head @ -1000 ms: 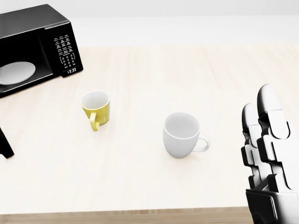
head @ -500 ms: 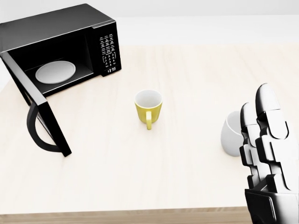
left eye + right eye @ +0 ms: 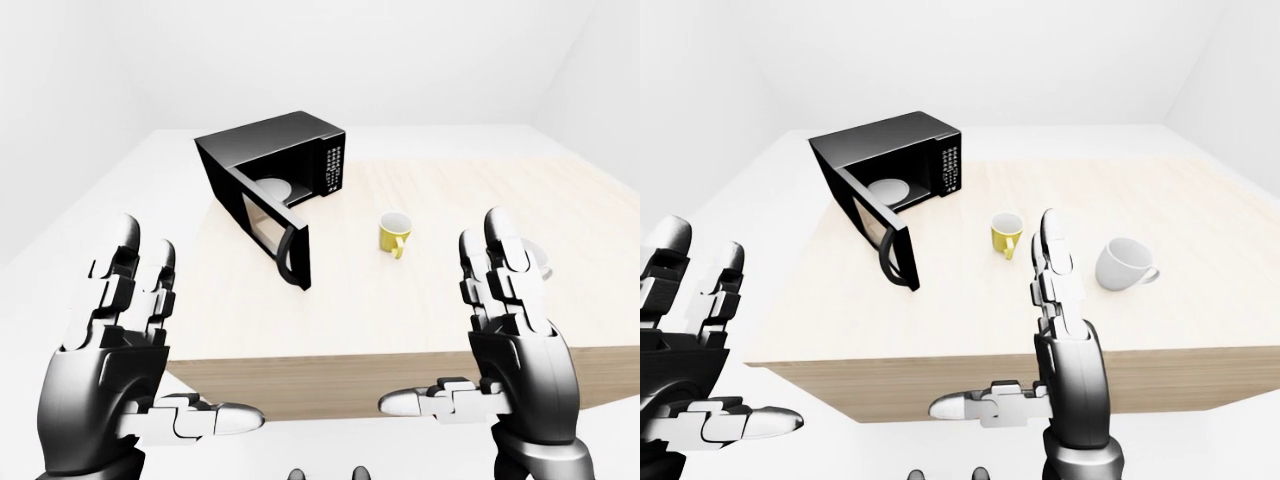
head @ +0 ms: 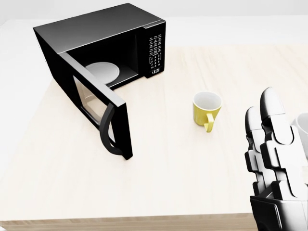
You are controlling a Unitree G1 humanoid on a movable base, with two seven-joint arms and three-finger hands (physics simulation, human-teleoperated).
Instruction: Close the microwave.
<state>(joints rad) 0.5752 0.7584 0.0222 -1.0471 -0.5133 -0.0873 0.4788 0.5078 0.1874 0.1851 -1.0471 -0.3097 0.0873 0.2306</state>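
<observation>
Upper left of the head view, the black box-shaped microwave [image 4: 103, 43] is sitting on the pale wooden table [image 4: 168, 168], its door [image 4: 98, 106] swinging wide open. I'm holding my left hand [image 3: 115, 345] and right hand [image 3: 510, 340] low, fingers spread, empty, apart from it. Yellow ceramic mug [image 4: 207, 109] and white mug [image 3: 1123, 264] are standing right of it.

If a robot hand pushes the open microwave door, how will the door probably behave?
The microwave door looks like a stiff flat panel, so it should probably swing on its hinge without bending. It stands wide open, so the push likely needs a long arc. The microwave looks bulky, so it will probably stay put.
</observation>
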